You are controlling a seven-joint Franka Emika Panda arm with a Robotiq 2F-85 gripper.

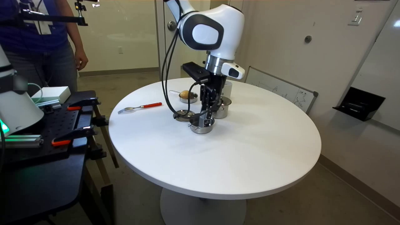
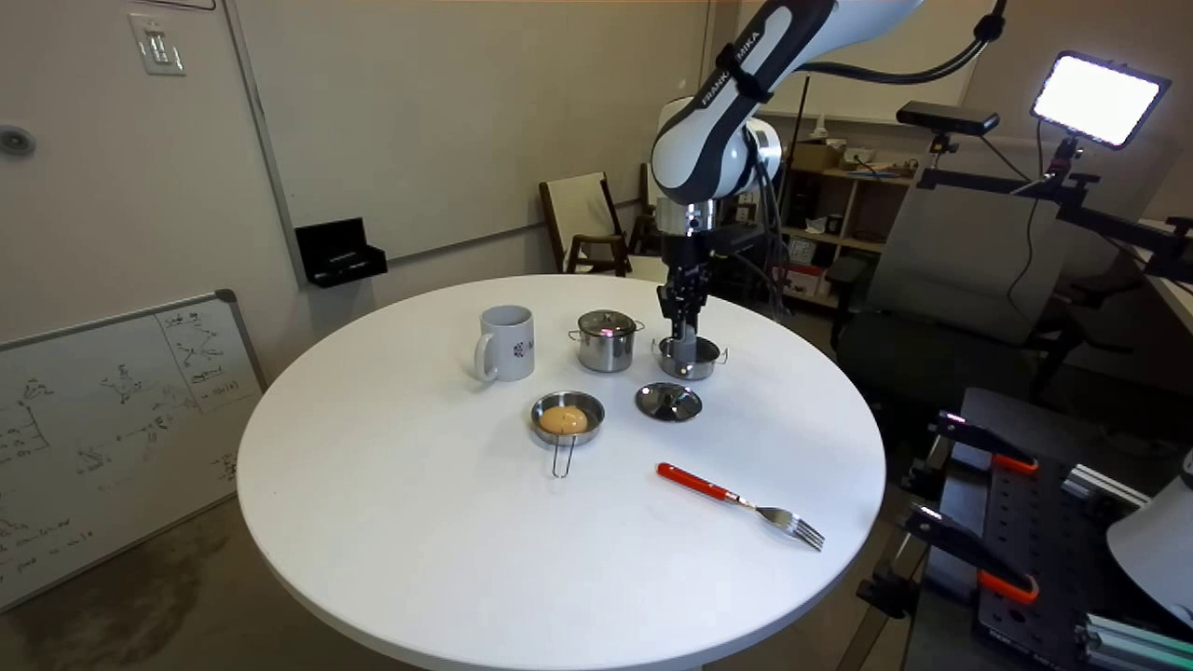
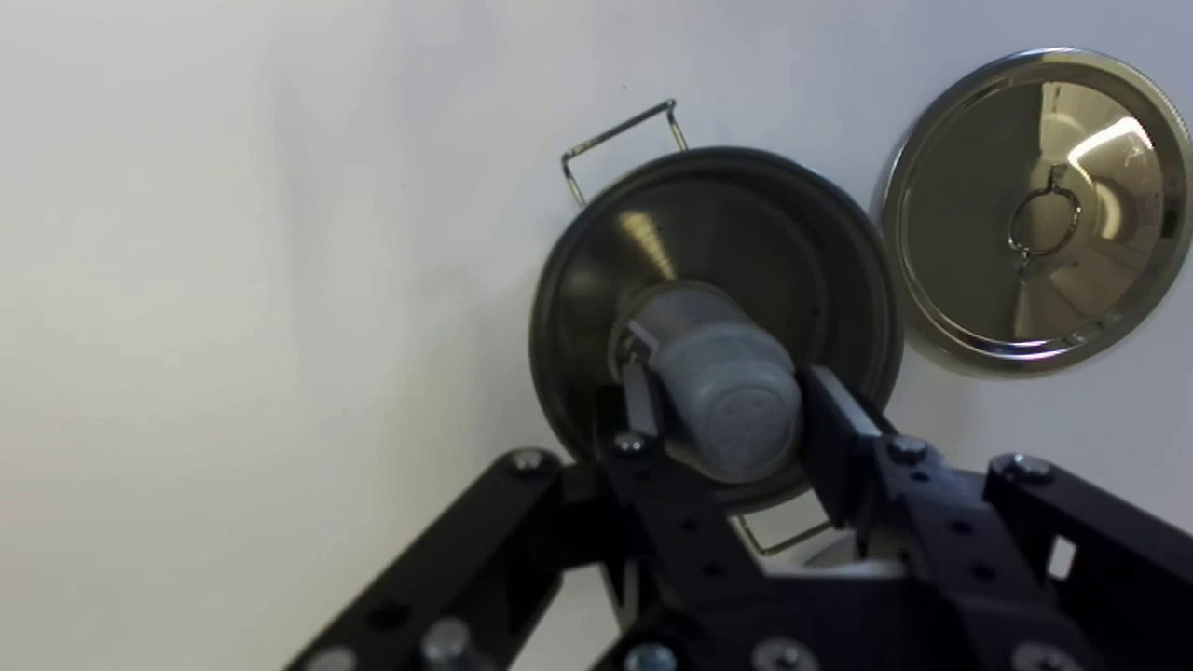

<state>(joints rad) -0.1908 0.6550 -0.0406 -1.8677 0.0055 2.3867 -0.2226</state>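
Observation:
A small grey shaker with holes in its top (image 3: 746, 424) stands inside an uncovered metal pot (image 3: 792, 233) in the wrist view. My gripper (image 3: 727, 387) reaches down into this pot, one finger on each side of the shaker, and both appear to press against it. In both exterior views the gripper points straight down over the pot (image 2: 685, 370). A round metal lid with a ring handle (image 3: 1081, 289) lies on the table close beside the pot. The shaker's base and part of the near pot rim are hidden.
A lidded metal pot (image 2: 606, 352), a white mug (image 2: 508, 349) and a small pan (image 2: 596, 415) holding an egg-shaped tan item (image 2: 563, 420) stand nearby. A red-handled fork (image 2: 694, 482) lies on the round white table (image 2: 419, 550). A person (image 1: 34, 47) stands behind the robot's base.

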